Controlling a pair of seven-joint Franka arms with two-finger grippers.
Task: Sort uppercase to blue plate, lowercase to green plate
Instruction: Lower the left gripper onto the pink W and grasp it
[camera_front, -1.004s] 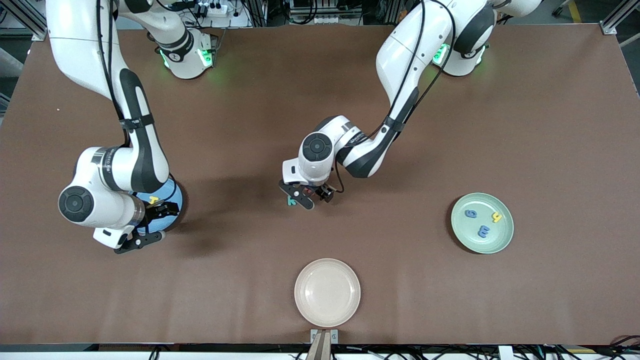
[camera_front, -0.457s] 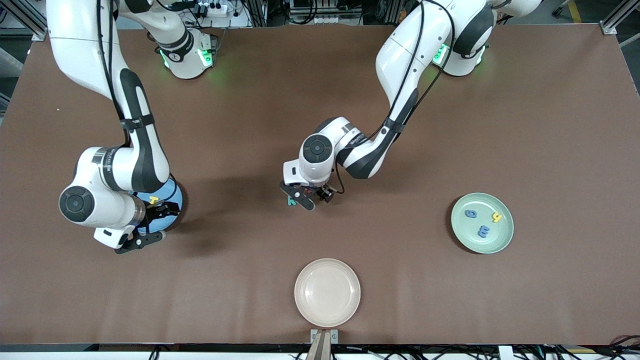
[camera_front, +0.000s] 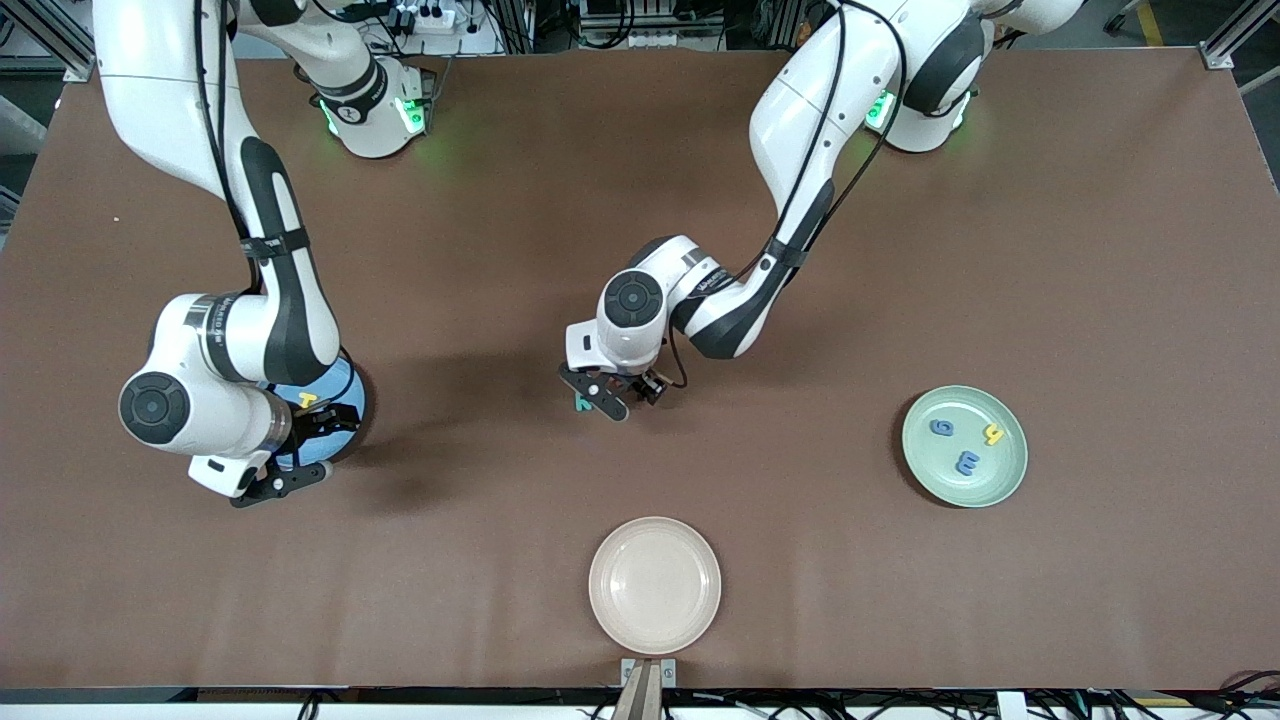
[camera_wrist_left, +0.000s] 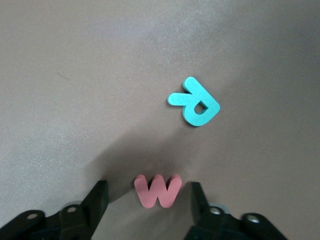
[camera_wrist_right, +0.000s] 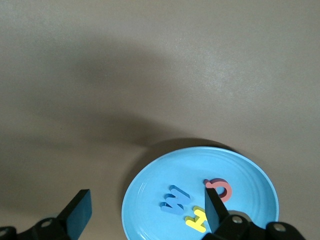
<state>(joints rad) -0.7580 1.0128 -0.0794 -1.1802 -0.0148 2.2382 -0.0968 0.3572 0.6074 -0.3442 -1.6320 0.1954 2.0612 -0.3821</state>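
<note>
Though nearly sorted, lacked two letters.
Found W (camera_wrist_right: 175, 199), H (camera_wrist_right: 196, 219) and Q (camera_wrist_right: 222, 187) on blue plate (camera_wrist_right: 150, 182); g (camera_front: 941, 428), blue m (camera_front: 967, 462) and yellow hook (camera_front: 993, 434) on green plate (camera_front: 940, 475). Left red w (camera_wrist_left: 157, 190) and R (camera_wrist_left: 196, 102) mid-tabletop, near each other. Straddled red w with left hand (camera_wrist_left: 149, 190), spread, not touching; kept right hand (camera_wrist_right: 146, 197) released, waiting over blue plate.

My table (camera_front: 1100, 250) looks matt and faintly grainy, the red letter (camera_wrist_left: 157, 190) and teal letter (camera_wrist_left: 195, 102) soft matt foam, the blue plate (camera_wrist_right: 250, 175) smooth and slightly glossy.
</note>
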